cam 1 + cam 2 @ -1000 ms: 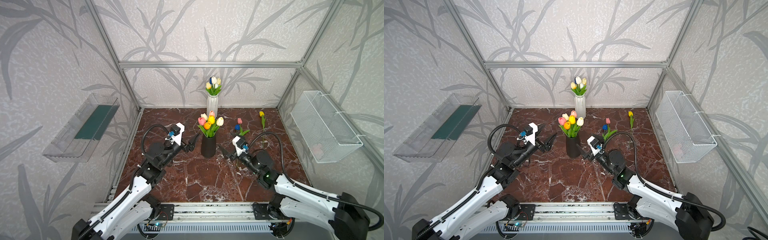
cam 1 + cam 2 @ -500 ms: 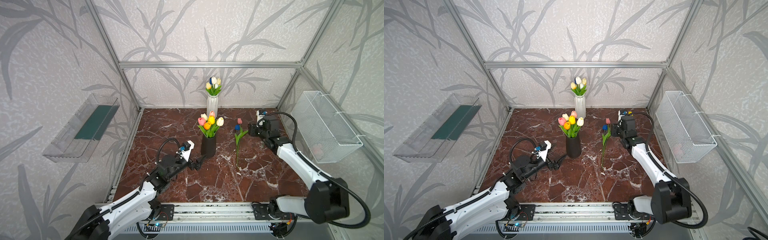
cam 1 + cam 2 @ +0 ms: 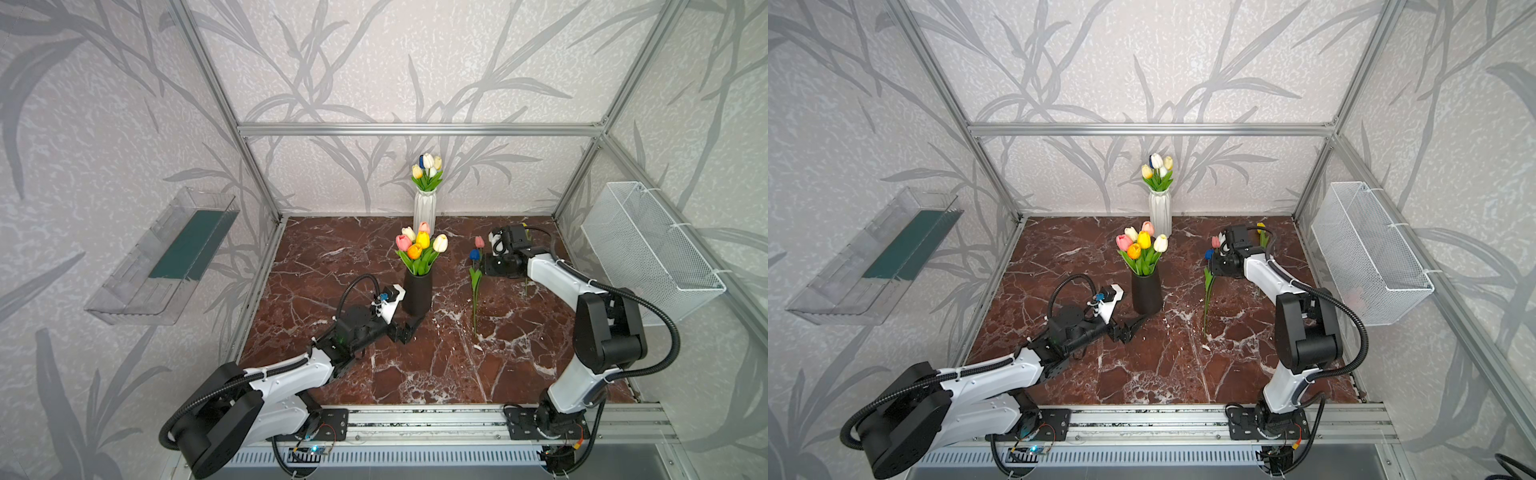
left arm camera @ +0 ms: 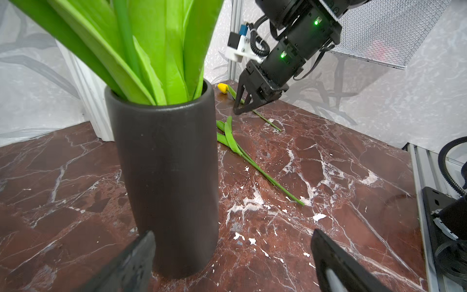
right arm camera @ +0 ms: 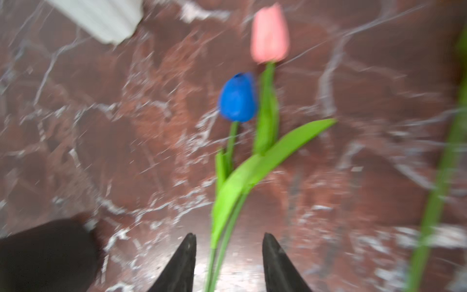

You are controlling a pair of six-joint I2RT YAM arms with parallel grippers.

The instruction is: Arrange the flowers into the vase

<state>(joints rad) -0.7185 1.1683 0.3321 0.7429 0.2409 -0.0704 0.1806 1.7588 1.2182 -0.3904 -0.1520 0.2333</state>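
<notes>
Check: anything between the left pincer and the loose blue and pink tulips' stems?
No. In both top views only bare marble floor separates the left pincer from the tulip stems. The black vase stands off that line.

Your left arm (image 3: 291, 374) lies low and extended toward the black vase (image 4: 166, 164). Its left gripper (image 4: 233, 232) sits well above the vase's foot, jaws spread wide, one finger (image 4: 136, 260) just beside the vase wall. Your right arm (image 3: 557, 278) reaches beyond the vase, to its right. The wrist is bent over and the right gripper (image 5: 229, 236) points downward, jaws partly apart.
</notes>
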